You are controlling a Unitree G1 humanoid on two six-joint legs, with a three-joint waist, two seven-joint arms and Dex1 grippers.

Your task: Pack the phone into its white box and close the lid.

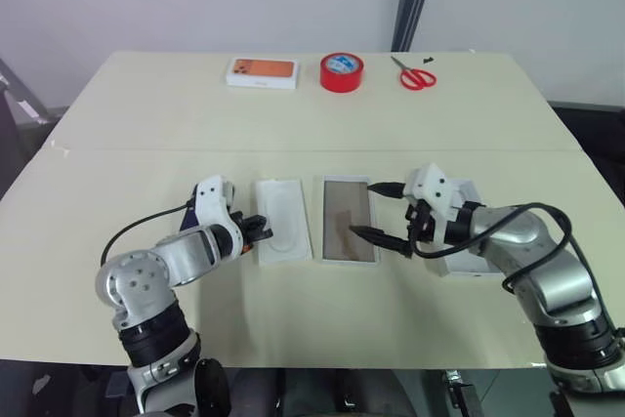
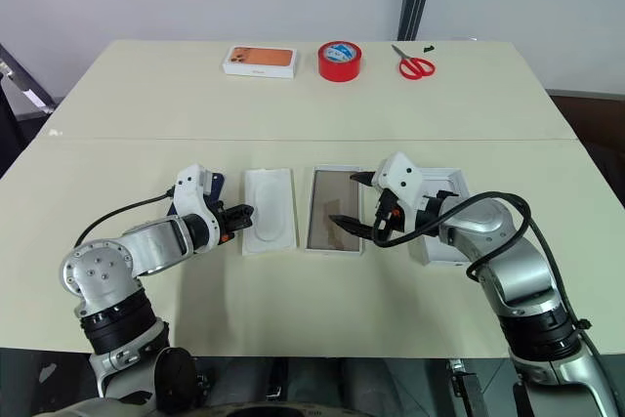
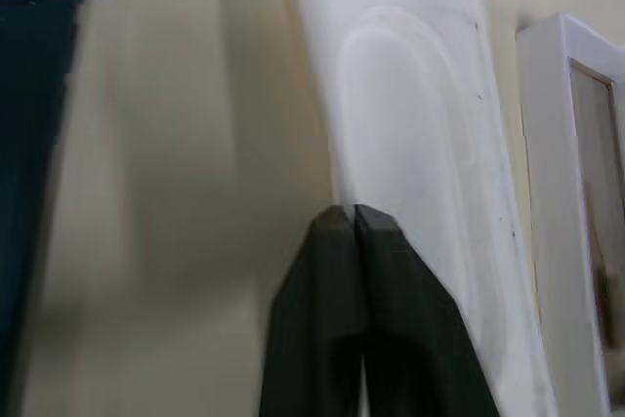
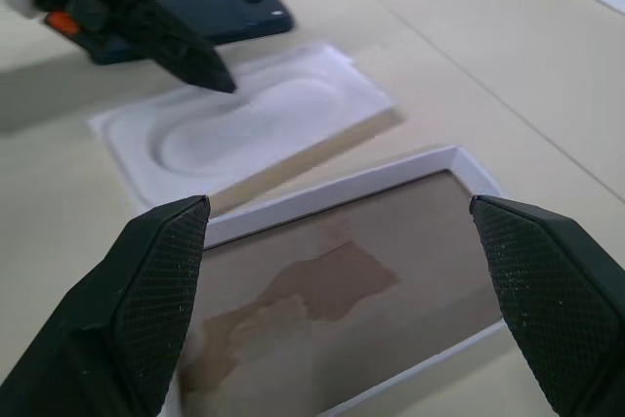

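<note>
The white box (image 1: 347,181), a shallow tray with a brownish floor, lies open at the table's middle. My right gripper (image 1: 381,212) hangs open over the box's right edge, nothing between its fingers (image 4: 156,290). The lid (image 2: 447,181) lies to the right of the box, mostly covered by my right arm. The dark navy phone (image 4: 215,17) lies flat to the left of the white insert, partly behind my left hand (image 2: 217,183). My left gripper (image 1: 262,231) is shut and holds nothing. Its tips (image 3: 352,217) rest at the left edge of the insert (image 3: 410,124).
A white insert with an oval recess (image 1: 283,220) lies between the phone and the box. At the table's far side stand an orange-topped white box (image 1: 262,71), a red tape roll (image 1: 342,72) and red scissors (image 1: 416,76).
</note>
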